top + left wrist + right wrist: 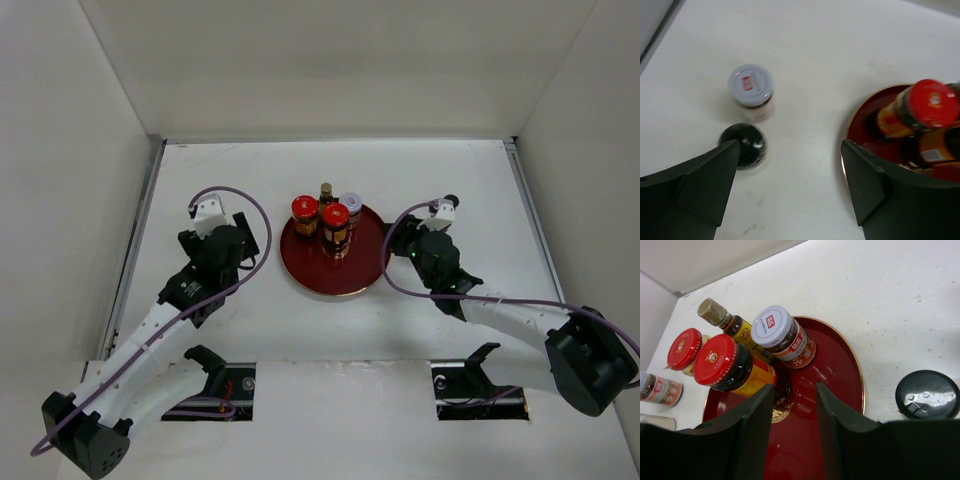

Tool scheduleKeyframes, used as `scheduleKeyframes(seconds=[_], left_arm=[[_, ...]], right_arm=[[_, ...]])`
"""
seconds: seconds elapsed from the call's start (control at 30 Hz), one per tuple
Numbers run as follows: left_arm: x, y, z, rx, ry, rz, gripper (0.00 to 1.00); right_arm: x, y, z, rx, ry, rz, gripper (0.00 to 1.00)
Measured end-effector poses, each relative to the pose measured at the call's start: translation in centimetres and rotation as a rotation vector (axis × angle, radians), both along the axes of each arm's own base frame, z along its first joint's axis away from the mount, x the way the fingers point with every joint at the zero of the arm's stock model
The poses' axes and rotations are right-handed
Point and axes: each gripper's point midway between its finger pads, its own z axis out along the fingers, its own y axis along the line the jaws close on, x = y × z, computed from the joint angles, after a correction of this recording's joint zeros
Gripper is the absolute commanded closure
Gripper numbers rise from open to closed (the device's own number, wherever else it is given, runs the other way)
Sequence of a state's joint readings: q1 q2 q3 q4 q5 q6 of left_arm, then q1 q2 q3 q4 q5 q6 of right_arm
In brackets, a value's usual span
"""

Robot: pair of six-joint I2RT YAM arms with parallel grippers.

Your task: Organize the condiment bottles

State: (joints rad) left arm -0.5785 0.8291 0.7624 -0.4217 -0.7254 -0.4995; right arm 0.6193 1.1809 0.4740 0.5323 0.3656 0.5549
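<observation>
Left wrist view shows our left tool (790, 150) spread wide, empty, above the white bench (840, 45) near a small silver-capped glass jar (751, 86) standing outside the dark red round tray (856, 116); we judge it light, slick, breakable, best gripped below the cap.

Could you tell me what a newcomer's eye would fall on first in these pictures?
The dark red tray at the middle of the table draws the eye, with four bottles bunched on its far side, two wearing bright red caps. A silver-capped jar and a black-capped bottle stand off the tray to its left, and another black cap shows near the right gripper. That gripper and the left gripper are open, flanking the tray.
</observation>
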Motion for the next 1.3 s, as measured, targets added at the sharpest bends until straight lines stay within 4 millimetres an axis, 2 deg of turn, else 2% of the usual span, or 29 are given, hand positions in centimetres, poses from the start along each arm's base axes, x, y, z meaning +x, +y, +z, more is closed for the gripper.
scheduleKeyframes(seconds=[0.07, 0.23, 0.6, 0.73, 0.83, 0.97, 1.03, 1.17, 1.3], left_arm=[[-1.0, 1.4, -1.6, 0.023, 0.046, 0.042, 0.20], [-1.9, 2.5, -3.7, 0.045, 0.105, 0.094, 0.20], [-1.7, 4.7, -8.1, 0.037, 0.173, 0.234, 0.22], [-1.0, 5.4, -8.5, 0.024, 0.163, 0.271, 0.28], [-0.3, 5.7, -8.6, 0.003, 0.138, 0.293, 0.29], [0.0, 6.1, -10.0, -0.001, 0.153, 0.310, 0.32], [0.2, 6.2, -10.8, 0.002, 0.171, 0.312, 0.36], [0.5, 6.1, -11.1, -0.007, 0.166, 0.311, 0.59], [0.4, 5.7, -10.9, -0.014, 0.163, 0.292, 0.65]], right_arm=[[-0.1, 0.1, -0.1, -0.001, 0.002, 0.004, 0.44], [-0.2, 0.6, -0.7, -0.010, 0.016, 0.019, 0.34], [-0.3, 1.0, -0.9, -0.012, 0.023, 0.038, 0.31], [-0.5, 1.4, -1.3, -0.017, 0.032, 0.056, 0.30], [-0.4, 1.8, -1.4, -0.019, 0.036, 0.066, 0.29], [-0.5, 2.2, -1.5, -0.020, 0.041, 0.079, 0.29], [-0.5, 2.3, -1.5, -0.022, 0.042, 0.083, 0.28], [-0.6, 2.4, -1.5, -0.023, 0.041, 0.086, 0.28], [-0.6, 2.4, -1.5, -0.025, 0.040, 0.088, 0.28]])
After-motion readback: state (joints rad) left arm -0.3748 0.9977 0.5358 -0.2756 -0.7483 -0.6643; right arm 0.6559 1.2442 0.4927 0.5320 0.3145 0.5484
